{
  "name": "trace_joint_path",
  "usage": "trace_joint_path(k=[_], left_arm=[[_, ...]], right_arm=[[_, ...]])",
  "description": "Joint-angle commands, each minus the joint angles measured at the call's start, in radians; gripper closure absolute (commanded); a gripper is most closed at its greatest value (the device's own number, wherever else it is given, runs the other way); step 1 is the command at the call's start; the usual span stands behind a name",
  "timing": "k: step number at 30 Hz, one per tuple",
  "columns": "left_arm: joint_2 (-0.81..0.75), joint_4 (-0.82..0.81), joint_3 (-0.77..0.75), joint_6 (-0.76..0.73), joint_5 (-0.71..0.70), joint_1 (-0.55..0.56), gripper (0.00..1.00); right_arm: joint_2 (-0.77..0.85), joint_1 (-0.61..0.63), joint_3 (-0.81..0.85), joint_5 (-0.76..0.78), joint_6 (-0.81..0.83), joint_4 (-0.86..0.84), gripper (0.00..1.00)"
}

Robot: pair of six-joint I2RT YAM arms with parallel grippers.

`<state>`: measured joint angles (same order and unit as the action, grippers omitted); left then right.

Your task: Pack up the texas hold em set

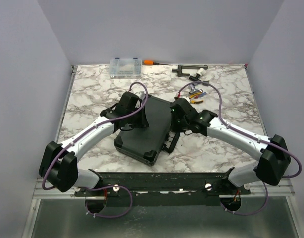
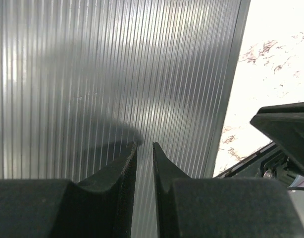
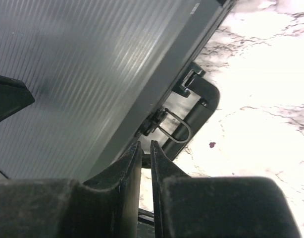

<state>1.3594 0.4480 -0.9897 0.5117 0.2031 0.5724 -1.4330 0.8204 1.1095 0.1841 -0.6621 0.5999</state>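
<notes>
Your left gripper [image 2: 144, 145] and right gripper [image 3: 145, 143] hang over the closed case [image 1: 154, 131] at the middle of the table [image 1: 92, 89], fingers nearly together. The right one's tips sit beside a latch [image 3: 174, 130], seemingly gripping nothing.

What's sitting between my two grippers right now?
Only the closed case lid, seen in the top view. The left gripper is over its left side, the right gripper at its right edge.
</notes>
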Motion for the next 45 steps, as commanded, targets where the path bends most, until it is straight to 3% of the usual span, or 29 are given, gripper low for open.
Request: trace_joint_path(k=[1,7,10,12,16,20,29,37,45], left_arm=[[-0.006,0.02,0.005,0.001,0.027,0.021,0.81],[-0.036,0.021,-0.029,-0.02,0.022,0.094,0.81],[-0.051,0.021,-0.044,-0.04,0.006,0.145,0.73],[-0.057,0.023,-0.05,-0.054,-0.016,0.176,0.64],[-0.073,0.021,-0.045,-0.068,-0.055,0.211,0.49],[-0.072,0.02,-0.038,-0.071,-0.089,0.228,0.55],[-0.02,0.011,-0.043,-0.098,-0.146,0.282,0.75],[0.046,-0.033,-0.042,-0.1,-0.151,0.294,0.87],[0.088,-0.05,-0.033,-0.102,-0.159,0.302,0.91]], right_arm=[[0.064,0.01,0.016,0.158,0.009,0.066,0.84],[0.119,0.008,-0.043,0.198,-0.024,0.034,0.84],[0.139,0.009,-0.079,0.174,-0.041,-0.007,0.79],[0.161,0.009,-0.109,0.151,-0.048,-0.038,0.71],[0.223,0.009,-0.172,0.116,-0.068,-0.095,0.35],[0.285,0.009,-0.239,0.1,-0.071,-0.148,0.24],[0.364,0.009,-0.435,0.058,-0.035,-0.315,0.27],[0.345,0.009,-0.468,0.002,-0.046,-0.337,0.41],[0.304,0.009,-0.49,0.02,-0.073,-0.367,0.54]])
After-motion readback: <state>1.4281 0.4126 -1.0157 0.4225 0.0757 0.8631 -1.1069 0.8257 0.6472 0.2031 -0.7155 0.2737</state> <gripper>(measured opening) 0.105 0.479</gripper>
